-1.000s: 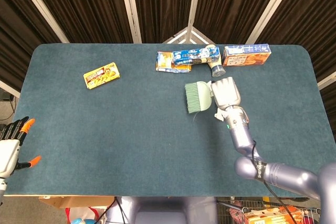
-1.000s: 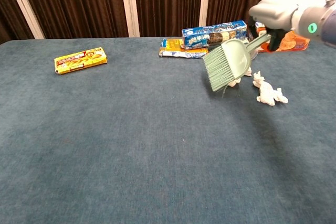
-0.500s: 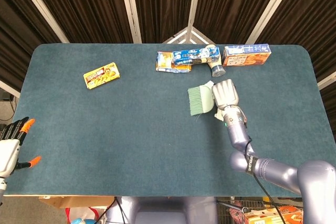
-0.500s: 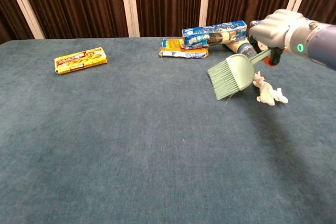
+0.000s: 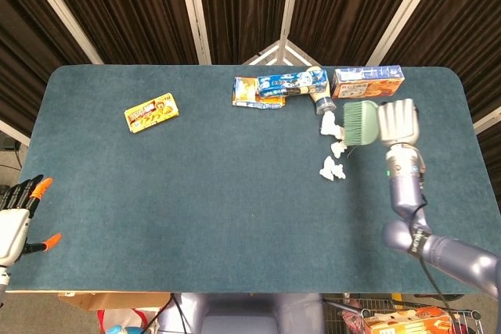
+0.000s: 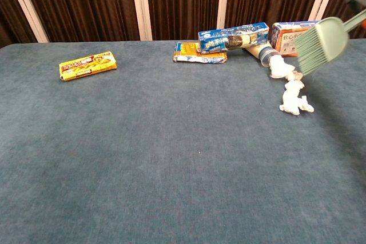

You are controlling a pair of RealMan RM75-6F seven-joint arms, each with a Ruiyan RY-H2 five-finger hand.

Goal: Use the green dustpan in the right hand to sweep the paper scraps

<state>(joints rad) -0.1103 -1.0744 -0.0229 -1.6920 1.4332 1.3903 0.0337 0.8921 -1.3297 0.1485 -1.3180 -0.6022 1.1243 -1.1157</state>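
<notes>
Head view, nearest edge first: the left hand (image 5: 14,217) is parked off the table's (image 5: 196,217) corner at about eight o'clock, fingers spread and nothing held, evidently kept clear of the work. Further in, at about three o'clock, the right hand (image 5: 397,122) is seen clenched around the handle of the green dustpan (image 5: 359,122), whose bristled edge is turned toward the paper scraps (image 5: 332,168). The tool appears lifted off the cloth in the chest view, so a stroke is judged to be in preparation rather than under way. The scraps are scattered in a short line just beside the bristles, none yet gathered. Beyond them, at twelve to one o'clock, a bottle (image 5: 322,100), a blue packet (image 5: 292,82) and an orange box (image 5: 368,82) are lined up along the far edge; a yellow packet (image 5: 152,112) lies well apart at ten o'clock.
</notes>
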